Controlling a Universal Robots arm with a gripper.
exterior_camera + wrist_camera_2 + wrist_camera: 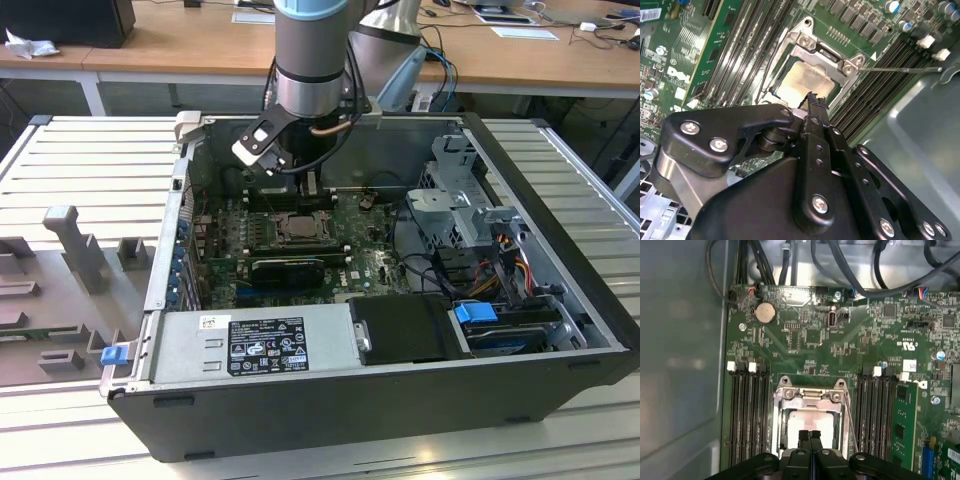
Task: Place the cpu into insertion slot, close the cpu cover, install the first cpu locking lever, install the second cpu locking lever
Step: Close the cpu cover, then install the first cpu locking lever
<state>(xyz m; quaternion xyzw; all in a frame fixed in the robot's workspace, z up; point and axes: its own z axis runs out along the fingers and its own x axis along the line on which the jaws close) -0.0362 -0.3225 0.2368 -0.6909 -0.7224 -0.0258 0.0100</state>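
The gripper (810,436) hovers just above the cpu (807,420), fingers pinched together and empty, with the cpu cover (810,396) down around the cpu. Beside the cpu a locking lever (900,70) juts free — unlatched, the cpu cover may spring up.

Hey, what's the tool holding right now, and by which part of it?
Nothing: the tool is shut with nothing between its fingers, its tip over the dull silver-grey square chip.

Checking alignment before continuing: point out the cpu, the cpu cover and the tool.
cpu (810,420): first wrist view, its bare metal top.
cpu cover (790,397): first wrist view, the frame's bar.
tool (810,434): first wrist view, between its fingertips.
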